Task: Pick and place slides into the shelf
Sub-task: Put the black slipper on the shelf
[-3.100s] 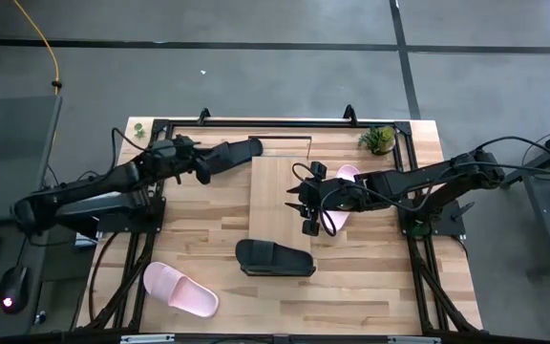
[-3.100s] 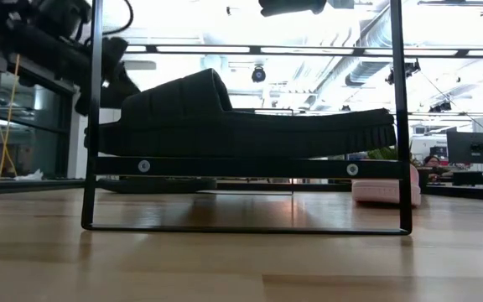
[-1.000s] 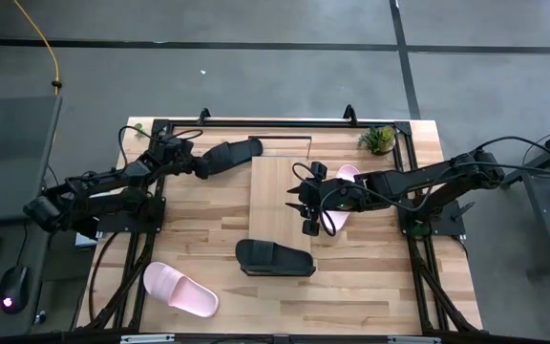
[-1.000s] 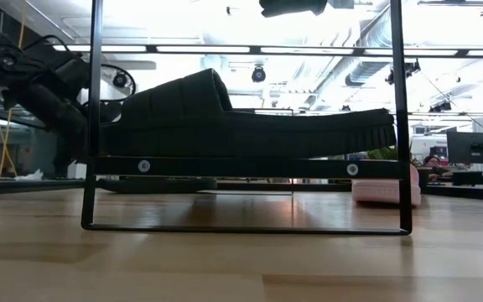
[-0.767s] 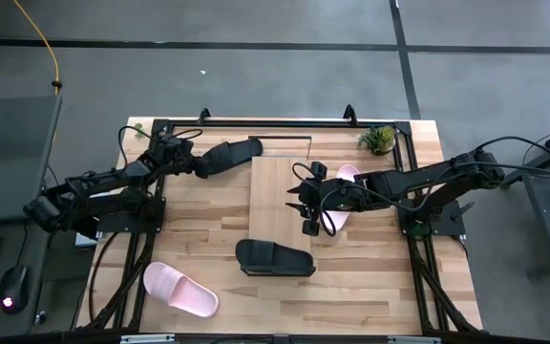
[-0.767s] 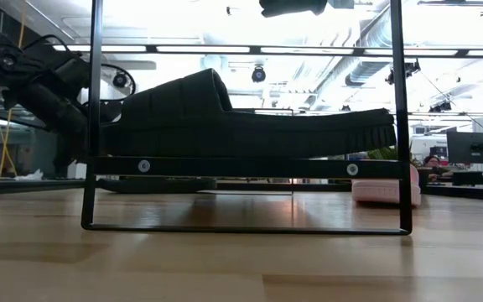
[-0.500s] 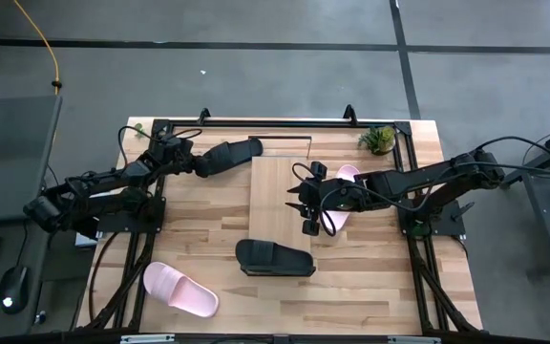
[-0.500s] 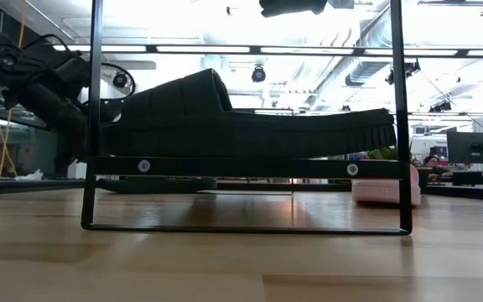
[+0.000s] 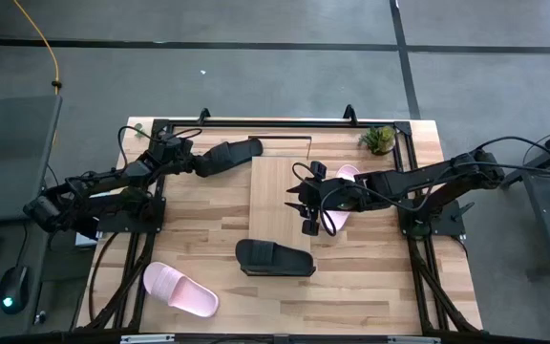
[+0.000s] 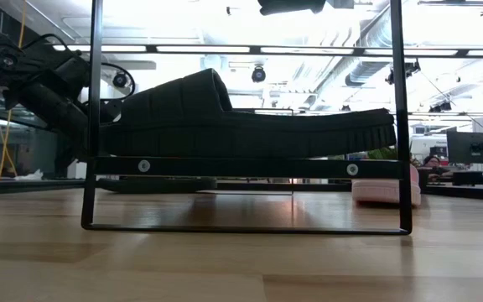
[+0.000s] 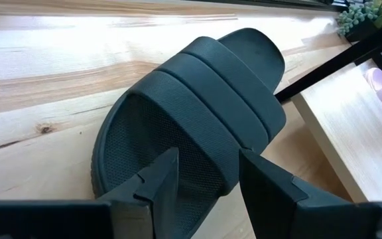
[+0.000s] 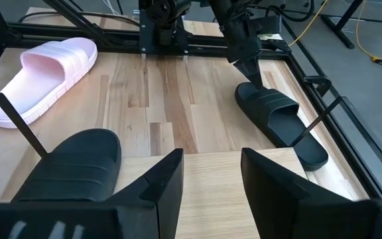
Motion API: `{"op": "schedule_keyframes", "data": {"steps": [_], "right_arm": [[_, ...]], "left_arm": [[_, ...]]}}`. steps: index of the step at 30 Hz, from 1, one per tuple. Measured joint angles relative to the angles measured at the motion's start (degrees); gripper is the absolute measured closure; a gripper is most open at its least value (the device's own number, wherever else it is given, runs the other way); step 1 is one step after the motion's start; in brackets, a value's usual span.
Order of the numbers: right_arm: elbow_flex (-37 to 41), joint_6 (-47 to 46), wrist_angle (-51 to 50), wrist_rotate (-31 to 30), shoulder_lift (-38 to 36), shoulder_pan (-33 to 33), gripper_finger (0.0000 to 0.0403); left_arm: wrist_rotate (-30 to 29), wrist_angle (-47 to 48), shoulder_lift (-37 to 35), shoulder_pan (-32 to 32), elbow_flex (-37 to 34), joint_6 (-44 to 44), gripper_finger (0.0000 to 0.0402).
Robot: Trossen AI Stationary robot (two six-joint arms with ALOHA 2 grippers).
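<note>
High view, shelf: we see the shelf [image 9: 280, 196] lying in the middle of the table [image 9: 208, 239].
High view, left gripper: the left gripper [image 9: 195, 164] is at the strap of a black slide [image 9: 229, 155], near the far edge of the table; its jaws stand apart.
High view, right gripper: the right gripper [image 9: 306, 203] hangs over the right edge of the shelf, jaws apart, with nothing between them.
High view, other slides: a second black slide [image 9: 275, 258] sits at the near end of the shelf; a pink slide [image 9: 340, 203] lies just right of the shelf, partly under the right arm; another pink slide [image 9: 179, 289] lies at the near left of the table.
High view, plant: a small green plant [image 9: 379, 139] stands in the far right corner.
Low view: we look through the black wire frame [image 10: 95, 117]; the second black slide [image 10: 241, 126] rests on the board across it, and a pink slide [image 10: 384, 191] shows behind at the right.
Left wrist view: the fingers [image 11: 154, 182] are spread on both sides of the strap [image 11: 204, 106] of the black slide; we cannot tell if they touch it.
Right wrist view: the fingers [image 12: 164, 179] are spread above the shelf board [image 12: 211, 192], holding nothing.
</note>
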State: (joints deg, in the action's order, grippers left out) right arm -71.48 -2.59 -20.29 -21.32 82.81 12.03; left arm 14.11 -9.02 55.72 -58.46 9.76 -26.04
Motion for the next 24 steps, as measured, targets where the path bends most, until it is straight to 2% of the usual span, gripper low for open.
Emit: {"op": "schedule_keyframes", "data": {"steps": [20,24], "right_arm": [[0.0,0.52,-0.03,0.13,0.0,-0.04,0.026],[0.0,0.52,-0.03,0.13,0.0,-0.04,0.026]], "left_arm": [[0.11,-0.02,-0.21,0.0,0.0,0.14,0.0257],[3.13,0.48,-1.42,0.18,0.0,2.56,0.0257]]}}
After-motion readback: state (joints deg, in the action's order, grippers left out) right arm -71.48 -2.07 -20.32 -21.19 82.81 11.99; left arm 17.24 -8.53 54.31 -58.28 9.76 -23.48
